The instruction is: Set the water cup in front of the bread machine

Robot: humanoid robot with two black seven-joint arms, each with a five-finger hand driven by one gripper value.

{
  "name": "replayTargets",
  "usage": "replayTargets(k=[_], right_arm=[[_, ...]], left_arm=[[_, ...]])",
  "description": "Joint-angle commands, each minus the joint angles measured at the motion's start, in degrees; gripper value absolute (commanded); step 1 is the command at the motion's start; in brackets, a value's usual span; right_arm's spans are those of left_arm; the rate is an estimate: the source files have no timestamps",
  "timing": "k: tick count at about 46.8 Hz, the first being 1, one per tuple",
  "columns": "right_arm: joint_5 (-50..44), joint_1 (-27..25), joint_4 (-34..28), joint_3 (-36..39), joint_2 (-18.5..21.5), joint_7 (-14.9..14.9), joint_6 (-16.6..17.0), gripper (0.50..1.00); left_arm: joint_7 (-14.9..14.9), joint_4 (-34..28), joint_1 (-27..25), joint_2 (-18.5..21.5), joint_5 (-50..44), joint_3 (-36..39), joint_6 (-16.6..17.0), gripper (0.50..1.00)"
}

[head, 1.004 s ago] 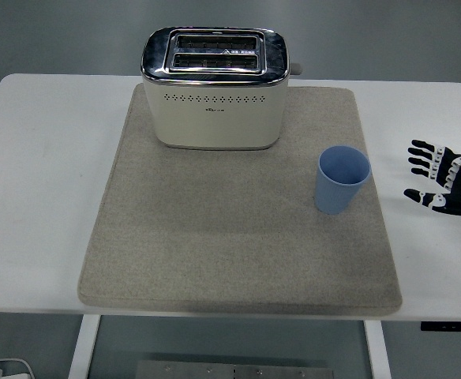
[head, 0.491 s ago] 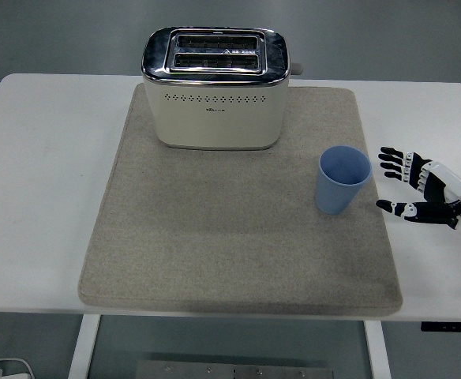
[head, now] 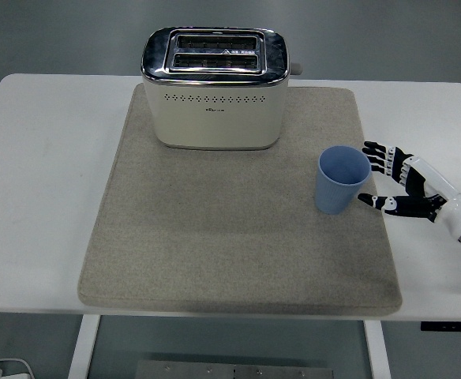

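Note:
A light blue water cup [head: 342,180] stands upright on the right part of a beige mat [head: 238,237]. A cream and chrome bread machine [head: 214,88] stands at the mat's far middle, with the cup to its front right. My right hand [head: 376,177] reaches in from the right edge, fingers spread and open, just right of the cup and not touching it. Thumb and fingers sit on either side of the cup's right flank with a small gap. The left arm is out of view.
The mat lies on a white table [head: 41,197]. A bare stretch of mat [head: 215,213] lies in front of the bread machine. The machine's lever knob [head: 296,69] sticks out at its right side.
My right hand has moved left across the table toward the cup, from well apart to just beside it. The cup and bread machine have not moved.

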Motion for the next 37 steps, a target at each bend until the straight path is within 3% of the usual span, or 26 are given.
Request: replayTargets(k=[1,15,37], right_arm=[[0.0,0.3,-0.7,-0.1,1.2,0.0,0.0,0.903],[0.0,1.1,-1.4,-0.1,3.8,0.0,0.1,0.907],[-1.7,1.1,-1.4,-0.2,4.0,0.0,0.7,0.913]], left_arm=[[0.0,0.0,0.0,0.0,0.0,0.0,0.0,1.000],[-0.1,0.0,0.0,0.0,0.0,0.0,0.0,1.000],[0.0,0.0,0.0,0.0,0.0,0.0,0.0,1.000]])
